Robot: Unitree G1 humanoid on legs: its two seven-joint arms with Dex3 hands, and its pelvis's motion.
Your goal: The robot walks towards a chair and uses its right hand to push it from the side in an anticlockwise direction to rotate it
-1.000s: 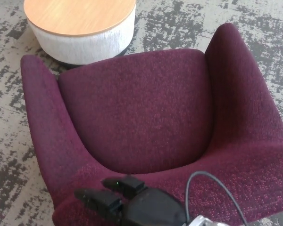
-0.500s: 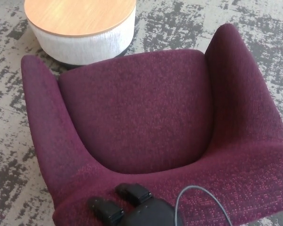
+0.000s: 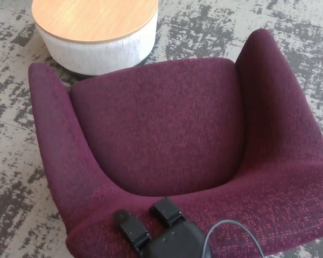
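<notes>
Right hand set against the chair's back, ready to push

The maroon chair (image 3: 167, 140) stands just beside the round wood-topped table (image 3: 94, 32), its seat facing that table. The right hand (image 3: 161, 234) lies on the chair's backrest rim, on the side away from the table, fingers (image 3: 130, 228) spread and holding nothing. The pushing step seems in hand; next it calls for a steady sideways shove to swing the chair anticlockwise without slipping off the fabric.

Chair (image 3: 161, 123): maroon woven cloth, coarse matt weave. Round table (image 3: 95, 32): smooth wood-look top, pale fabric-like side. Carpet (image 3: 11, 177): mottled grey, matt. Right hand (image 3: 161, 234): black matt plastic.
</notes>
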